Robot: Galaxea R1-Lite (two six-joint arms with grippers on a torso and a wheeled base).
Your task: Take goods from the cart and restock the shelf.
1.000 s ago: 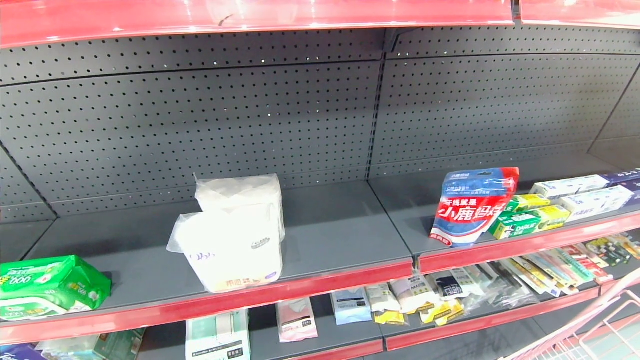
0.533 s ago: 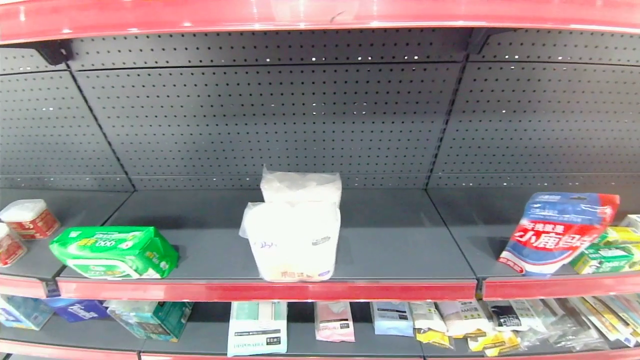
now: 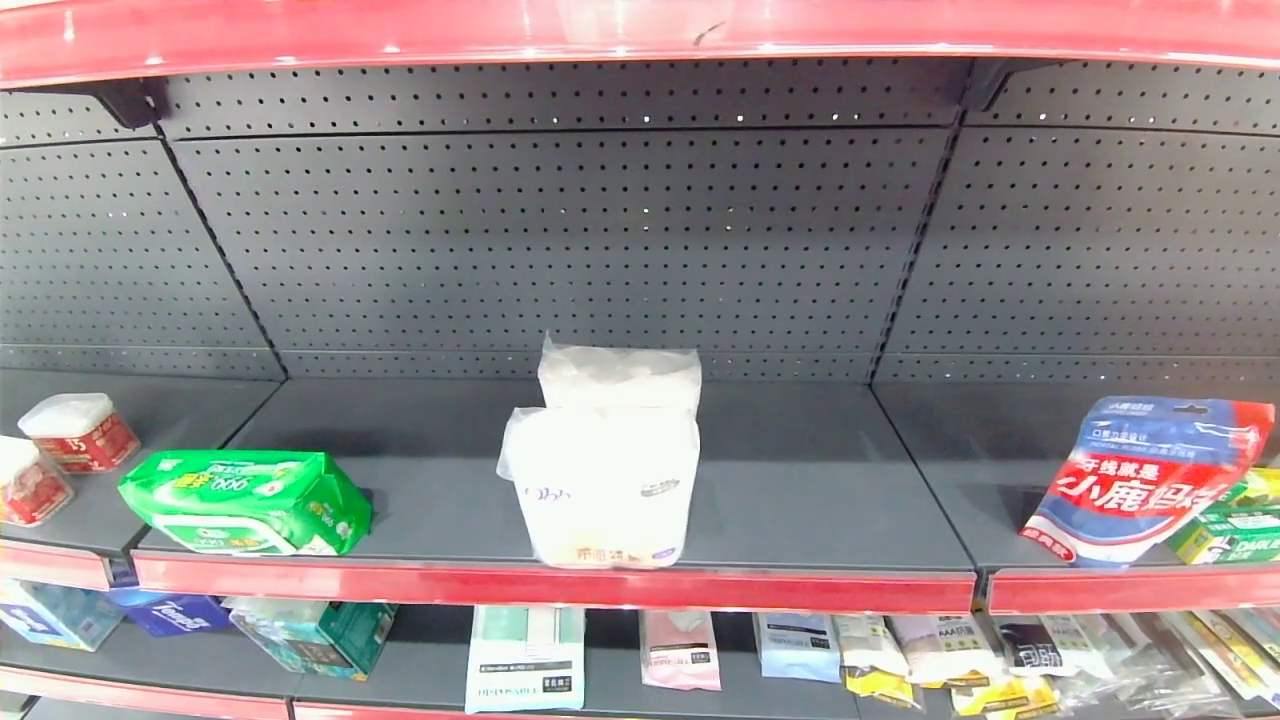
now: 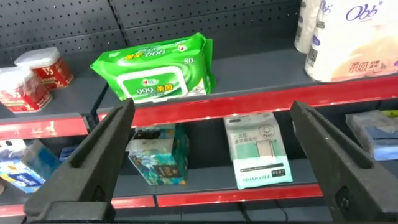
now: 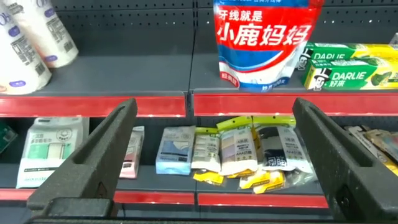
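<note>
Nearest, the left gripper [image 4: 211,177] is hanging with its fingers spread wide, holding nothing; just beyond it a teal box [image 4: 158,155] and a white mask pack [image 4: 258,149] are lying on the lower tier. Likewise the right gripper [image 5: 208,174] is gaping empty before a row of small sachets [image 5: 236,149]. Farther off, the shelf [image 3: 800,480] is carrying a green wipes pack [image 4: 155,68] beyond the left gripper, a white tissue-roll pack [image 3: 605,480] between the two, and a blue-and-red pouch [image 5: 264,40] beyond the right one, just beside green toothpaste boxes [image 5: 348,65].
</note>
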